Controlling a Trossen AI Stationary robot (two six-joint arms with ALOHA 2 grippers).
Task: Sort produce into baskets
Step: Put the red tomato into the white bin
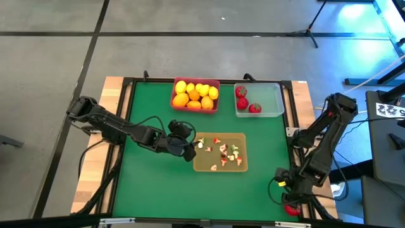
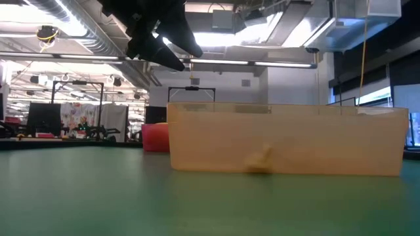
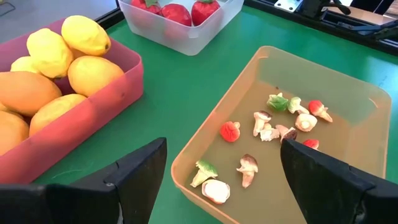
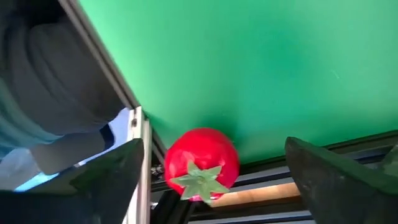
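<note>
Three baskets stand on the green mat: a pink-red one (image 1: 195, 95) full of yellow and orange lemon-like fruits, a clear one (image 1: 258, 100) with red fruits, and a tan one (image 1: 219, 152) with small mushroom-like bits. My left gripper (image 3: 224, 180) hangs open above the tan basket's left end (image 3: 186, 163), with nothing held. My right gripper (image 4: 217, 186) is open at the table's near right corner and points down. A red fruit with a green top (image 4: 201, 165) lies there by the black frame rail. The fingers stand on either side of it, apart from it.
The table's black frame rail (image 4: 134, 134) and its wooden border (image 1: 302, 95) run close beside the right gripper. Open green mat (image 1: 152, 183) lies near and to the left of the tan basket. In the low view the tan basket (image 2: 285, 139) fills the middle.
</note>
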